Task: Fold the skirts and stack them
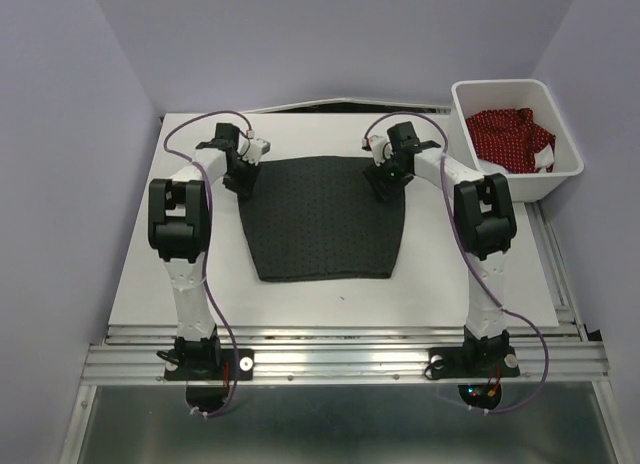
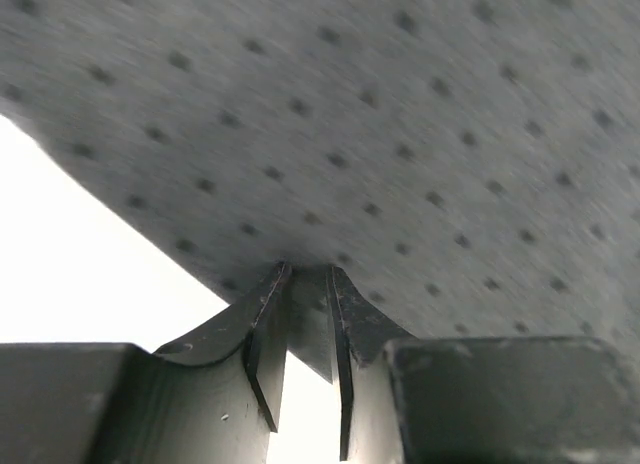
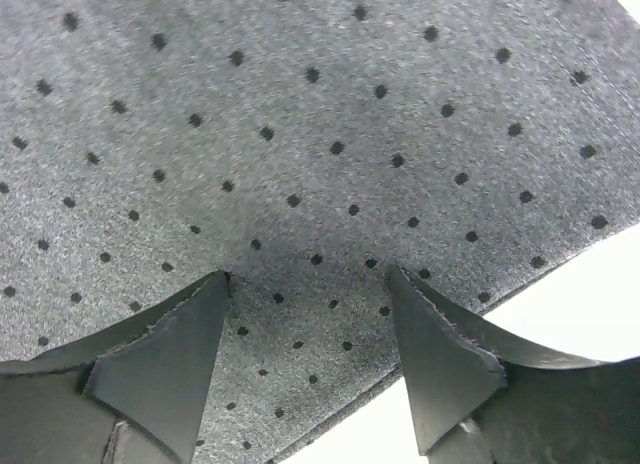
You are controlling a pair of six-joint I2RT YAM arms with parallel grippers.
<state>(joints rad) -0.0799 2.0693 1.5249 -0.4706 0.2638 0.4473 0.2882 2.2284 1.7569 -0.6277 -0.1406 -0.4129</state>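
A dark charcoal skirt (image 1: 325, 219) with small dots lies spread flat in the middle of the white table (image 1: 150, 274). My left gripper (image 1: 243, 184) is at its far left corner. In the left wrist view the skirt (image 2: 400, 134) fills most of the frame, and the left gripper (image 2: 308, 268) has its jaws drawn close with a fold of the cloth's edge pinched between the tips. My right gripper (image 1: 385, 189) is at the far right corner. In the right wrist view its jaws (image 3: 308, 274) stand wide apart, tips pressing down on the skirt (image 3: 320, 114). A red dotted skirt (image 1: 510, 134) lies bunched in the bin.
A white plastic bin (image 1: 505, 84) stands at the table's far right corner, just right of the right arm. Bare table (image 2: 80, 264) shows beside the cloth's edge under both grippers. Lilac walls close in the back and sides.
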